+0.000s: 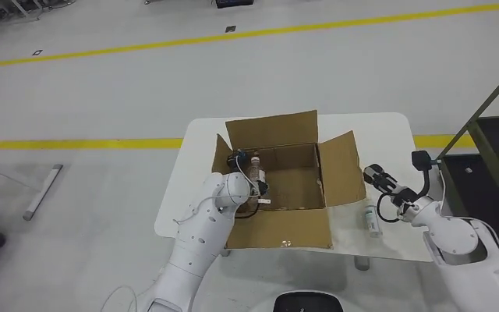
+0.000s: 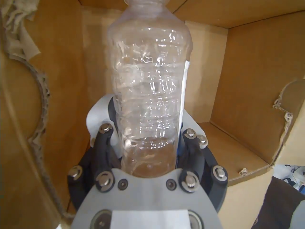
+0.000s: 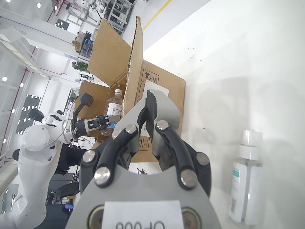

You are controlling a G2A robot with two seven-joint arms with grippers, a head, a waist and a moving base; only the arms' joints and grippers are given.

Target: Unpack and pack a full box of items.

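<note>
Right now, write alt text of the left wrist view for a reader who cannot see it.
The left gripper is opening around the lower body of a clear plastic bottle with a white cap. The brown walls of a cardboard box, torn along some edges, stand around it.

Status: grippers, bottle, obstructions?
Left gripper opening around clear bottle at box mouth. Right gripper shut, empty, beside box. Spray bottle on table, not blocking.

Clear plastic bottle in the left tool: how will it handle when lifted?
Probably light: the clear plastic bottle looks almost empty. Its thin, crinkled wall may buckle in the left tool. Gripped near its base, it might tilt.
</note>
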